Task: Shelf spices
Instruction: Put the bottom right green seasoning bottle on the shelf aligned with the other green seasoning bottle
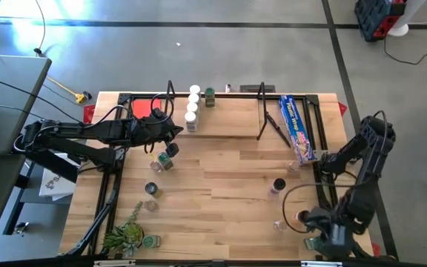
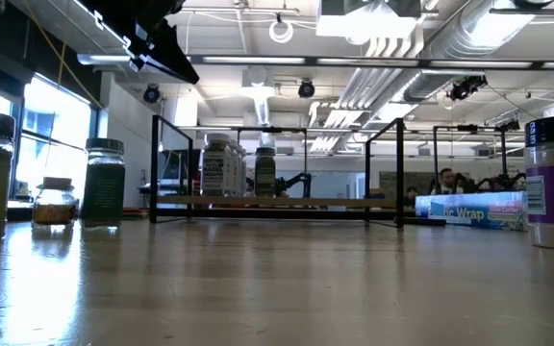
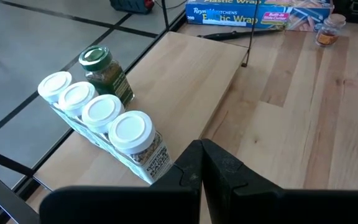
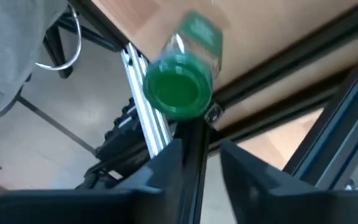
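Your left gripper (image 1: 173,134) hangs over the near edge of the shelf (image 1: 236,119), a low rack with a light wooden board and thin black wire uprights at the far side of the tabletop (image 1: 221,185). Its fingers are pressed together with nothing between them. In the left wrist view it sits just beside the nearest jar of a row of four white-lidded spice jars (image 3: 98,115). The row stands on the shelf board, with a dark-green-lidded jar of green herbs (image 3: 104,71) next to its far end.

Your right gripper (image 4: 202,149) is down at the near right corner, within the tabletop's edge and over the black frame. Its fingers stand slightly apart. A clear jar with a bright green lid (image 4: 182,81) shows just beyond the fingertips, lid toward the camera and tilted. It is not between the fingers. You cannot tell whether it touches one fingertip.

Other small spice jars stand loose on the tabletop:
- a cluster by the left arm (image 1: 166,157)
- a dark-lidded jar toward the right (image 1: 278,185)

A long blue box of plastic wrap (image 1: 296,127) lies at the right end of the shelf, and a green plant (image 1: 124,234) sits at the near left corner.
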